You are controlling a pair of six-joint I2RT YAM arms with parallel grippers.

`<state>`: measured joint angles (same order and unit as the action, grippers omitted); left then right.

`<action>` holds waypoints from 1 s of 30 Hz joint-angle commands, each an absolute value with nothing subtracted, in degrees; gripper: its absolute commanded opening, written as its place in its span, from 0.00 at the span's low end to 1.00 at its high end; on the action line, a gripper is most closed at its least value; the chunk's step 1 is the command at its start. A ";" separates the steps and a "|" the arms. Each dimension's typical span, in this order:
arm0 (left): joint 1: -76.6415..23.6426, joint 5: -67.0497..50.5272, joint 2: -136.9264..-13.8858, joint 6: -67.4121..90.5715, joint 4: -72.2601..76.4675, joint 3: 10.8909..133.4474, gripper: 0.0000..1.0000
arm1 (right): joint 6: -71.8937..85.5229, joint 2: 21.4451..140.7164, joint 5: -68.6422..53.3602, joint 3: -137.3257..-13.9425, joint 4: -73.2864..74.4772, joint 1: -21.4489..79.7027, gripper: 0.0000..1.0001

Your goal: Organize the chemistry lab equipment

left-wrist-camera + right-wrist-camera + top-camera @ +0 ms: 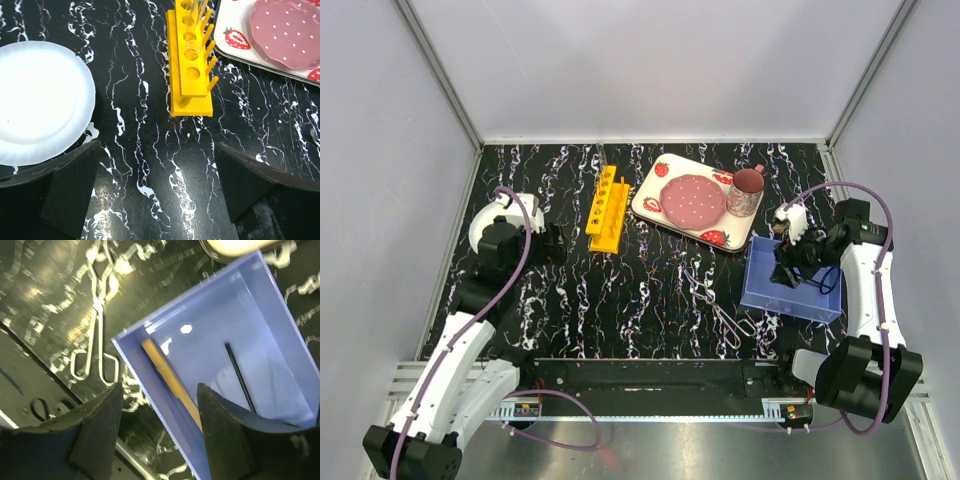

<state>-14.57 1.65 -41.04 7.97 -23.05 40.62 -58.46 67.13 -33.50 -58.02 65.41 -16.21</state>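
The left tool [155, 190] hangs open over the black marbled tabletop [650, 290], its two dark fingers [70, 195] wide apart with nothing between them. Beyond it stands the yellow rack [190, 65], its far end cut off at the top of the left wrist view; a glass tube [196, 35] stands in one hole, its upper part also out of frame. A white plate [40, 100] lies to the left, clipped by the frame edge and, from above, mostly covered by the left arm. The strawberry tray [650, 205] with a pink plate [696, 200] sits just right of the rack, a pink cup [747, 192] at its far corner. The right tool [160, 425] is open too, empty, over the near corner of a blue bin [280, 305]. Inside lie a wooden clamp [170, 380] along one wall and a thin black rod [240, 377], the lower ends of both hidden behind the fingers. The forceps [97, 315] lie on the tabletop beside the bin, tips cut off. A pale blurred shape at the top edge cannot be made out
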 commanded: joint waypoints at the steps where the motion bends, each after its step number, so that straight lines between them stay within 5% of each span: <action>1: -14.59 -3.24 -42.09 8.43 -21.62 41.31 0.99 | -52.74 67.59 -50.43 -60.64 64.78 -16.44 0.71; 6: -14.59 -14.22 -43.42 15.80 -23.12 43.42 0.99 | -48.00 69.52 -57.81 -60.21 59.26 -16.44 1.00; 13: -16.95 -27.95 -41.75 37.42 -10.04 35.35 0.99 | -41.32 70.75 -62.75 -58.54 52.91 -16.44 1.00; 20: -26.62 -19.09 -42.97 51.57 8.76 25.06 0.99 | -37.45 67.68 -57.50 -56.61 49.58 -16.44 1.00; 30: -39.01 -8.62 -64.41 55.55 25.57 27.94 0.99 | -35.60 63.81 -55.46 -55.11 46.23 -16.44 1.00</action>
<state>-35.42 -14.70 -57.91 52.73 13.23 24.53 -36.75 64.47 -56.18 -55.22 48.64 -16.21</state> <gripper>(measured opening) 0.984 0.994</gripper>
